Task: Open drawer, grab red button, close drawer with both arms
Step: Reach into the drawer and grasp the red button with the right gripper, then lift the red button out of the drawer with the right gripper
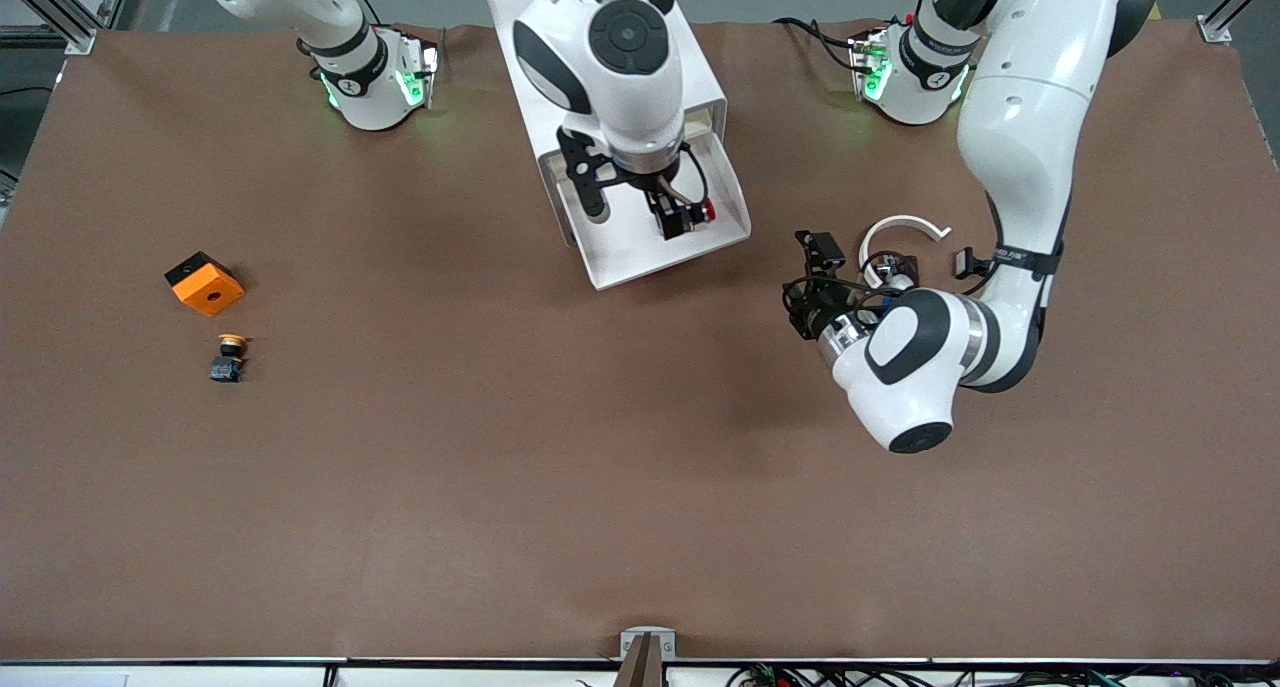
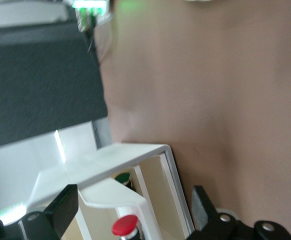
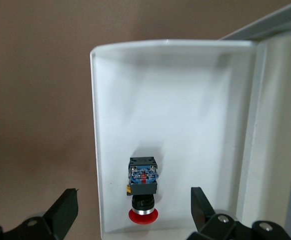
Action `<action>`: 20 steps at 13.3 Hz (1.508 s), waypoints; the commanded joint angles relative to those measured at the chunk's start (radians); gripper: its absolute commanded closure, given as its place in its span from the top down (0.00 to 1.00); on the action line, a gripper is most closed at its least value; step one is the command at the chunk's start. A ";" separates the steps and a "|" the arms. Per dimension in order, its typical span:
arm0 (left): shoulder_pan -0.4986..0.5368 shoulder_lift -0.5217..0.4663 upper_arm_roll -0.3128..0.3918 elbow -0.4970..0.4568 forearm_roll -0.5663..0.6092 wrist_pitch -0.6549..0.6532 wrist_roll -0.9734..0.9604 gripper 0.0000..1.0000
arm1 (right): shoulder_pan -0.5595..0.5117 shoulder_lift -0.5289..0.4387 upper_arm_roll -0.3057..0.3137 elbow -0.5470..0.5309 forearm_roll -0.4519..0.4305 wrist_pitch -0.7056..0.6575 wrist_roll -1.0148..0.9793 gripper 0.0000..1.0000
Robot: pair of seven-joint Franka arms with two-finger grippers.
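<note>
The drawer (image 1: 630, 257) stands pulled out of the white cabinet (image 1: 712, 92) toward the front camera. The button (image 1: 705, 210) lies on its side in the tray, red cap toward the left arm's end. My right gripper (image 1: 678, 219) hangs open just over the tray. In the right wrist view the button (image 3: 143, 192) lies on the drawer floor (image 3: 160, 100) between the spread fingers of the right gripper (image 3: 133, 210), untouched. My left gripper (image 1: 805, 287) is open and empty, well above the table beside the drawer. Its wrist view shows the left gripper (image 2: 131, 212) facing the cabinet (image 2: 110, 165) and the red cap (image 2: 124, 225).
An orange cube with a hole (image 1: 205, 283) and a yellow-capped button (image 1: 230, 357) lie toward the right arm's end. A white curved ring piece (image 1: 905, 229) lies by the left arm's wrist. A green cap (image 2: 121, 177) shows inside the cabinet.
</note>
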 commanded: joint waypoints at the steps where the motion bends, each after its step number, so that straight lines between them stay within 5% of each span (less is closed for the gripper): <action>1: -0.006 -0.069 -0.004 -0.032 0.114 0.068 0.192 1.00 | 0.013 0.050 -0.012 0.063 0.012 -0.021 -0.001 1.00; 8: -0.006 -0.122 -0.025 -0.084 0.516 0.390 0.584 1.00 | 0.067 0.125 -0.012 0.063 -0.028 -0.006 -0.064 1.00; 13: 0.001 -0.112 -0.024 -0.082 0.547 0.721 0.610 1.00 | 0.082 0.164 -0.012 0.063 -0.042 0.031 -0.064 1.00; 16: 0.000 -0.110 -0.025 -0.078 0.634 0.751 0.723 1.00 | 0.080 0.165 -0.014 0.063 -0.045 0.034 -0.066 1.00; 20: 0.012 -0.148 -0.059 -0.074 0.590 0.774 0.804 1.00 | 0.076 0.165 -0.018 0.063 -0.062 0.031 -0.061 1.00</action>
